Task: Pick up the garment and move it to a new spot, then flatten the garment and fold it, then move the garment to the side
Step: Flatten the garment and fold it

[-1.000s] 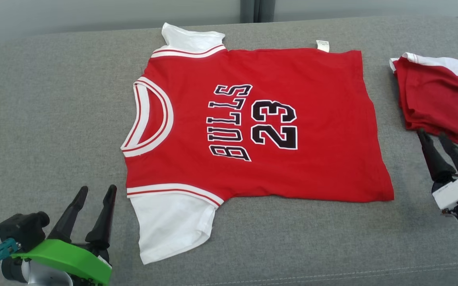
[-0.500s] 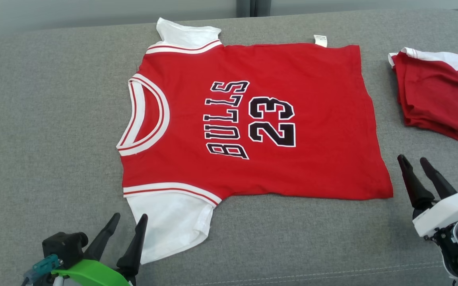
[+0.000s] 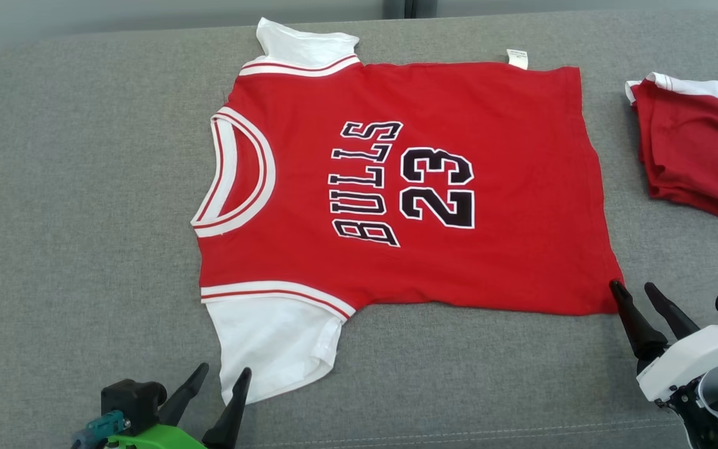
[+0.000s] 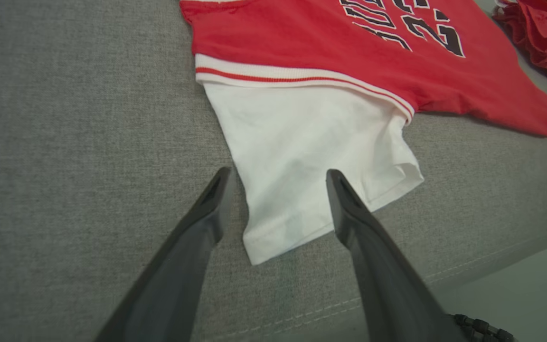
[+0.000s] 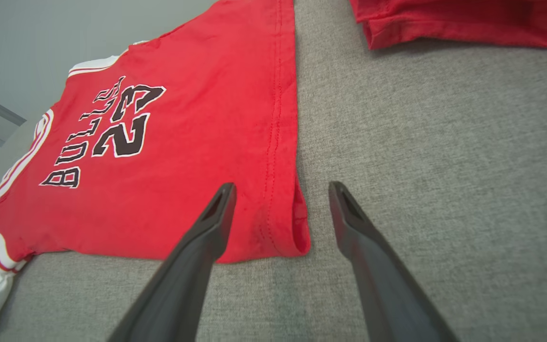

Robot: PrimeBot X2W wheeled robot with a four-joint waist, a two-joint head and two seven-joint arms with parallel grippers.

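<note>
On the grey cushion (image 3: 85,187) | red jersey (image 3: 508,187) lies spread flat, collar toward the robot's left, white sleeve (image 3: 272,337) nearest | left gripper (image 3: 225,369) jaws released, spread either side of the sleeve's near corner | right gripper (image 3: 631,285) jaws released, spread about the hem's near corner | folded red garment (image 3: 695,149) lies apart at the right
</note>
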